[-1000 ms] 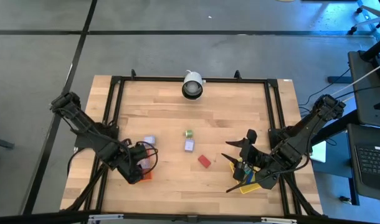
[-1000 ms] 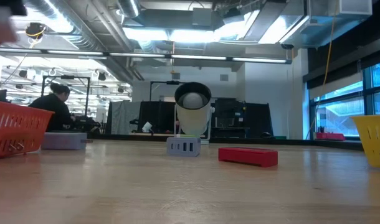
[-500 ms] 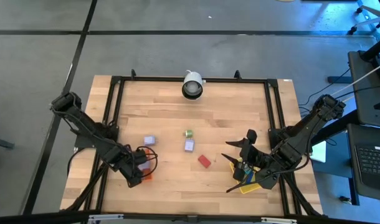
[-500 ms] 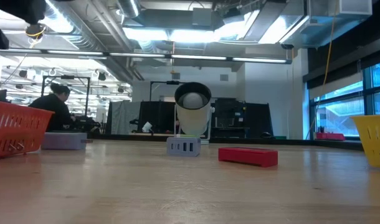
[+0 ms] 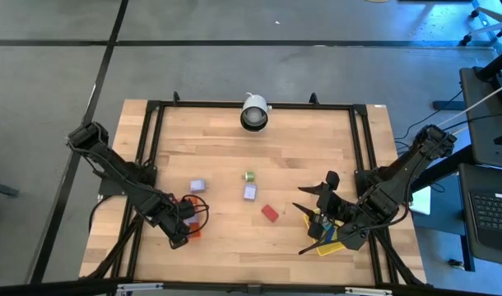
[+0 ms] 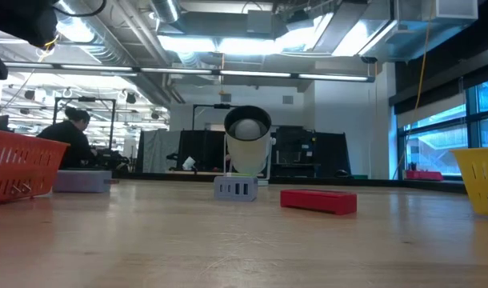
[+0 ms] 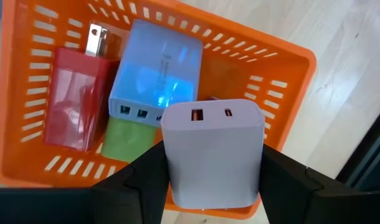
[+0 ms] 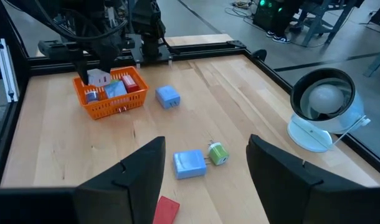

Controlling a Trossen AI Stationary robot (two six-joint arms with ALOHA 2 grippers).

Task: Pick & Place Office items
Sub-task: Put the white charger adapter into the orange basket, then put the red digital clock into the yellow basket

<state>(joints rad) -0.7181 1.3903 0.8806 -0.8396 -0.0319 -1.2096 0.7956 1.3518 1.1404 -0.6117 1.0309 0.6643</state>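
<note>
My left gripper (image 5: 185, 219) hangs over the orange tray (image 7: 283, 81) at the table's near left, shut on a lilac office item (image 7: 212, 152), a small block with two ports on its face. Inside the tray lie a red block (image 7: 71, 102), a blue one (image 7: 159, 74) and a green one (image 7: 124, 140). On the table rest a lilac block (image 5: 198, 187), a green one (image 5: 249, 176), another lilac one (image 5: 250, 192) and a red one (image 5: 270, 213). My right gripper (image 5: 318, 204) stands open above the yellow tray (image 5: 332, 244). My left gripper pinches the lilac block by its two opposite side faces (image 7: 170, 168) between its two fingers (image 7: 140, 183). The fingers come from above, pointing steeply down. The block's port face looks up toward the wrist, and the block hangs clear above the blocks in the orange tray.
A white round device (image 5: 253, 113) stands at the table's far edge, middle. A black frame (image 5: 152, 123) runs along the table's sides. Bare wood lies between the loose blocks and the far edge. A person (image 6: 72, 136) sits in the room far behind.
My left gripper has sunk toward the orange tray with the lilac block still in its fingers, tipping more steeply down. My right arm has kept still.
</note>
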